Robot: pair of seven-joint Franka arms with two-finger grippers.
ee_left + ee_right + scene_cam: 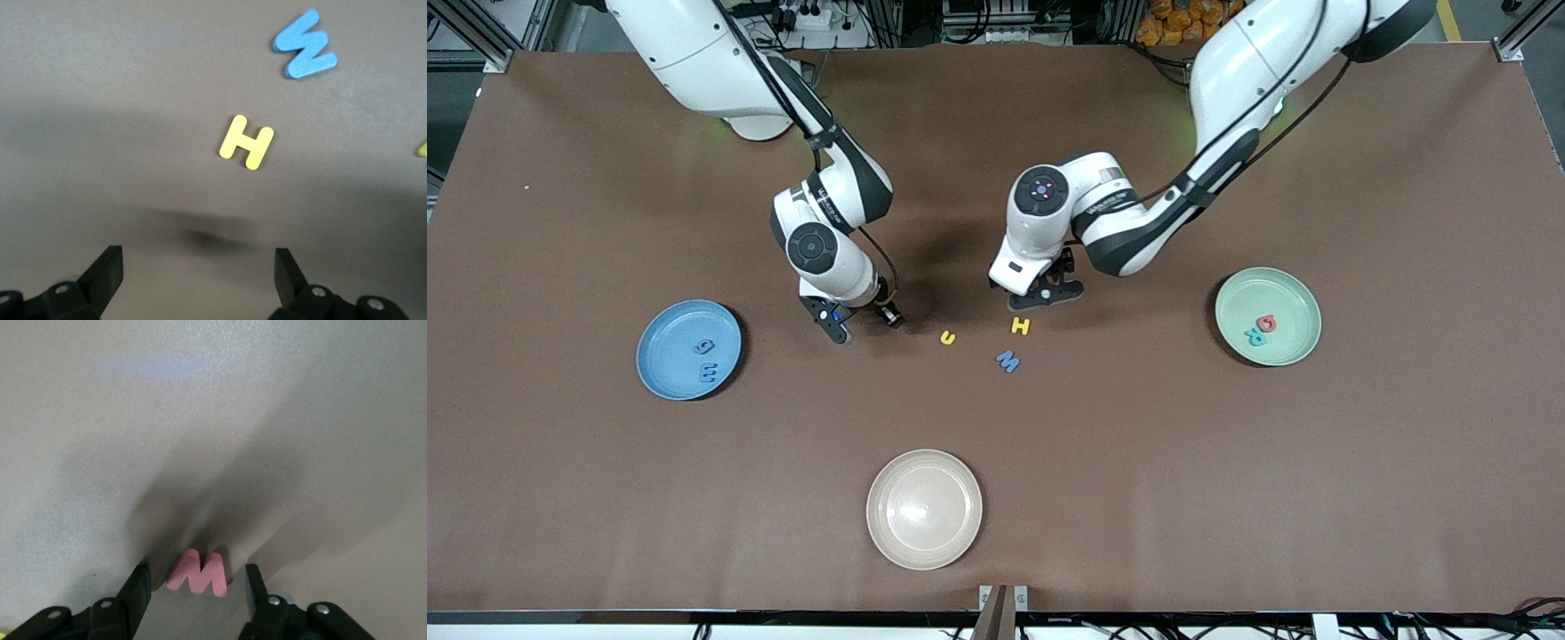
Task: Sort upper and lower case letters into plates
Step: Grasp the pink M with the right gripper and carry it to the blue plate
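My right gripper (845,331) is low at the table, open, its fingers (140,583) on either side of a red letter M (200,575), with a gap showing on each side. In the front view that M is hidden under the hand. My left gripper (1049,296) hangs open and empty (197,261) over bare table beside a yellow H (1020,326) (246,141). A yellow u (948,338) and a blue M (1008,360) (306,52) lie close by. The blue plate (663,360) holds two bluish letters (706,347). The mint green plate (1288,298) holds a red letter (1265,324) and a teal R (1255,337).
A cream-beige plate (924,542) sits near the table's front edge, nearer to the camera than the loose letters. The brown table top stretches wide around all three plates.
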